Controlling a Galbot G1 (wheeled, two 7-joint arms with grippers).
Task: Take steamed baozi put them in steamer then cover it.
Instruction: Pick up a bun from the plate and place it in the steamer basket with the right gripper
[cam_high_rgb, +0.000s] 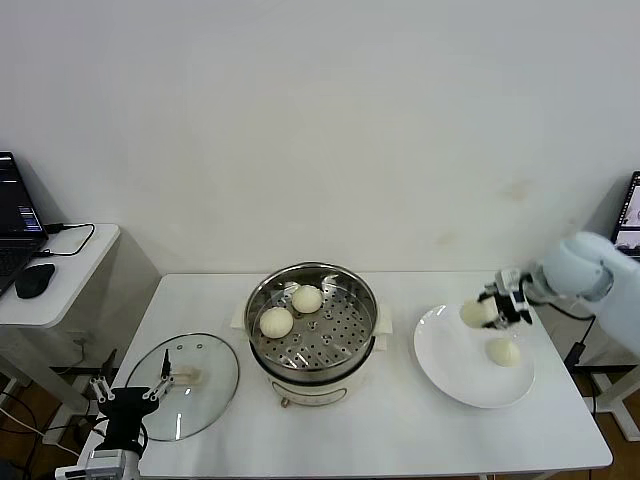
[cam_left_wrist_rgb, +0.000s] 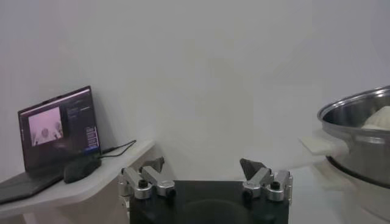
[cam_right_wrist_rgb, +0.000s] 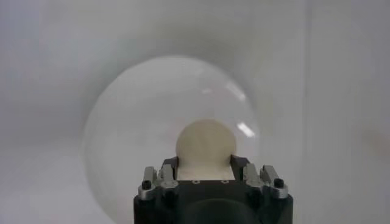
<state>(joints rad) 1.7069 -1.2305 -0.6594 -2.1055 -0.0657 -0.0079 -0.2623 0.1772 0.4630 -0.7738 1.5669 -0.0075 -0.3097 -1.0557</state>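
Shiny steel steamer (cam_high_rgb: 312, 322), seemingly glossy plate (cam_high_rgb: 455, 375)

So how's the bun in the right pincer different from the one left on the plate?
The held bun is clamped in the right pincer above the white plate; the other bun lies free on that plate, nearer the robot. Both are smooth, round and cream-white.

**My arms and grippers, as they look**

My right arm (cam_high_rgb: 585, 268) is a smooth, rounded white shell, with a black cable trailing off it. My right gripper (cam_right_wrist_rgb: 205, 163) has a black body and silver finger mounts fixed with dark screws. My left gripper (cam_left_wrist_rgb: 204, 165) matches it: black housing, silver mounts, dark grey fingertips.
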